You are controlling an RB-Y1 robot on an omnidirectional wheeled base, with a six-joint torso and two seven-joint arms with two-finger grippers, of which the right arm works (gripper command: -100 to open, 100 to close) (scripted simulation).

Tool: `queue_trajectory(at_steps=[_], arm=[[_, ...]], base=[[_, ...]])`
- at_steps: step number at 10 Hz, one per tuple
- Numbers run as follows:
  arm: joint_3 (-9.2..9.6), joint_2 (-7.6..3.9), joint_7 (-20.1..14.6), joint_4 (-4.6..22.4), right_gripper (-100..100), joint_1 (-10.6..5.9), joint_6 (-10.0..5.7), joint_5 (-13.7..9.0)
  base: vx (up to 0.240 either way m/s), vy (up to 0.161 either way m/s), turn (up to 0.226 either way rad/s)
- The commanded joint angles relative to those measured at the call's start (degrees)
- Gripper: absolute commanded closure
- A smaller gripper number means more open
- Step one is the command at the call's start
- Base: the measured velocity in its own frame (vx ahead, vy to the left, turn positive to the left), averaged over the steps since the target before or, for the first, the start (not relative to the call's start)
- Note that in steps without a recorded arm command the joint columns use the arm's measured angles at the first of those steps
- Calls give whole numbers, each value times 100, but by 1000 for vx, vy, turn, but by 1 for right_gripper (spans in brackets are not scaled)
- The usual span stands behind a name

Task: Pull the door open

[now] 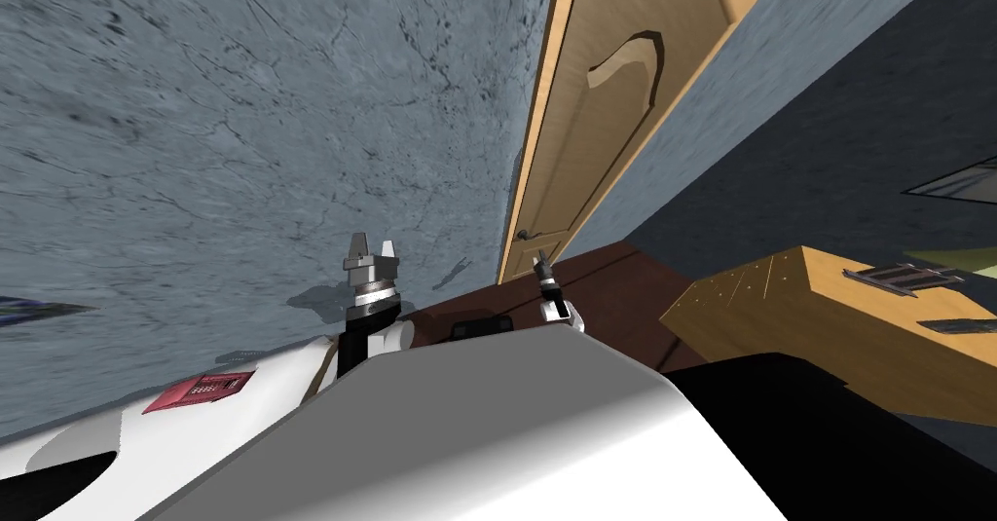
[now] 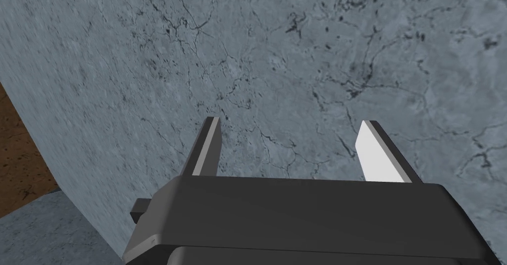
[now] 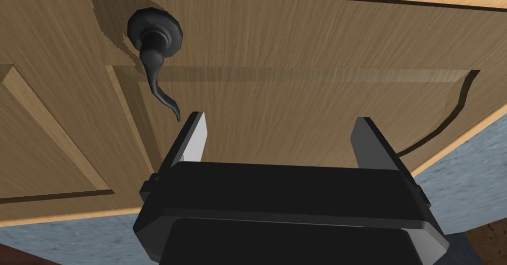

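Observation:
A light wooden panelled door (image 1: 623, 87) stands in the grey-blue wall, seen close up as the door (image 3: 307, 44) in the right wrist view. Its dark lever handle (image 3: 157, 74) hangs from a round rose, and the lever's curled tip ends just beyond one finger (image 3: 194, 137) of my right gripper (image 3: 279, 128). That gripper is open with nothing between its fingers, and it faces the door panel beside the handle. The right gripper (image 1: 541, 264) is just below the handle (image 1: 523, 235) in the head view. My left gripper (image 1: 371, 250) is open, facing the marbled wall (image 2: 297, 69).
A light wooden piece of furniture (image 1: 828, 320) with dark flat items on top stands to the right of the door. Dark brown floor (image 1: 604, 281) lies at the door's foot. A red keypad-like object (image 1: 200, 390) lies at lower left.

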Motion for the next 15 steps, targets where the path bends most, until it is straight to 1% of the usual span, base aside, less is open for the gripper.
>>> queue_trajectory(at_steps=[1,2,3,4,6,7,9,10,13,14,15], arm=[[10,-45,-34,237,-100,-50,-47,-16],[24,-118,-79,471,-100,-141,-111,-41],[39,-190,-125,638,-100,-231,-175,-66],[39,-190,-125,742,-100,-231,-175,-66],[67,-330,-211,1123,-100,-405,-297,-114],[67,-330,-211,1227,-100,-405,-297,-114],[94,-462,-293,1605,-100,-569,-413,-159],[94,-462,-293,1685,-100,-569,-413,-159],[130,-637,-402,2293,-100,-787,-567,-219],[140,-690,-435,2435,-100,-853,-613,-238],[140,-690,-435,2478,-100,-853,-613,-238]], base=[[35,-75,60],[21,-74,119],[33,-90,182],[25,-72,70],[24,-85,149],[24,-82,93],[16,-87,147],[17,-80,76],[26,-91,149],[6,-105,166],[-1,-80,41]])
